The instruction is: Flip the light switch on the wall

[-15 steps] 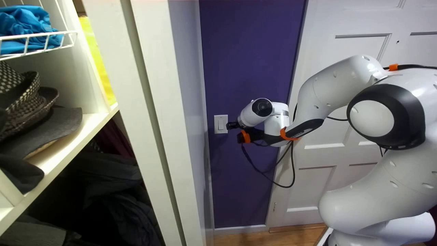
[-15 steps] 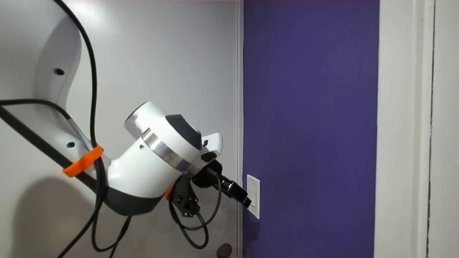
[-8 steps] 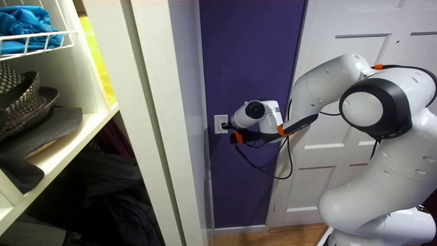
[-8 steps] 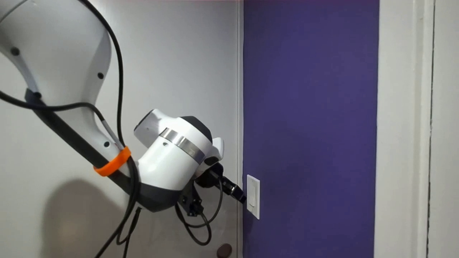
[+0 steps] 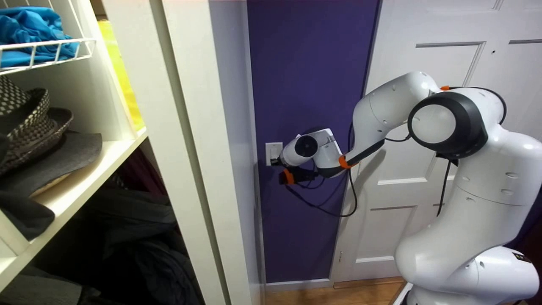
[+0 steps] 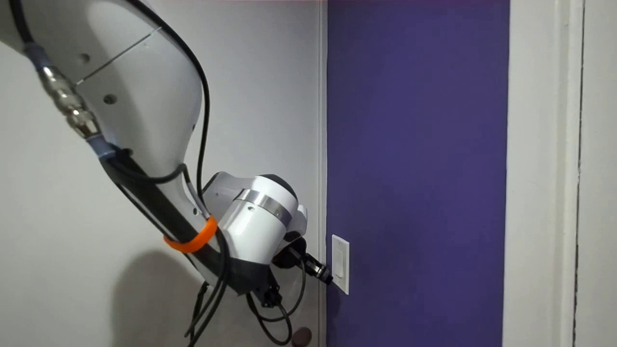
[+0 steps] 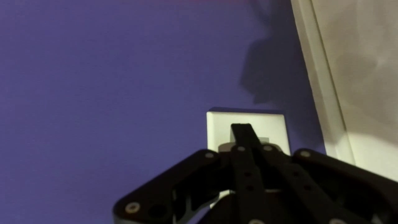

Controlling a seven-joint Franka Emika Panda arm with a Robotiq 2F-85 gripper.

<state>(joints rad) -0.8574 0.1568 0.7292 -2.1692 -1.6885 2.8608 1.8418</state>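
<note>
The light switch (image 5: pixel 273 149) is a small white upright plate with a flat rocker, mounted on the deep purple wall (image 5: pixel 313 84). My black gripper (image 6: pixel 329 278) is shut, its slim fingertips brought together with nothing between them. In an exterior view the tips stand at the lower left side of the switch plate (image 6: pixel 340 260), angled downward. From the wrist, the gripper (image 7: pixel 241 125) covers the middle and lower part of the switch (image 7: pixel 270 124), so most of the rocker is hidden. Whether the tips touch the rocker I cannot tell.
A white paneled door (image 5: pixel 394 233) lies behind the arm. Close on the far side of the switch stands a white partition (image 5: pixel 233 127), with a shelf of hats (image 5: pixel 38 127) beyond it. A black cable (image 5: pixel 355 203) hangs in a loop below the wrist. A round knob (image 6: pixel 301 336) shows low down.
The arm has swung toward the wall, and the gripper has shut. Its tips came closer to the switch and then slid lower along the plate. The plate itself has not moved.
</note>
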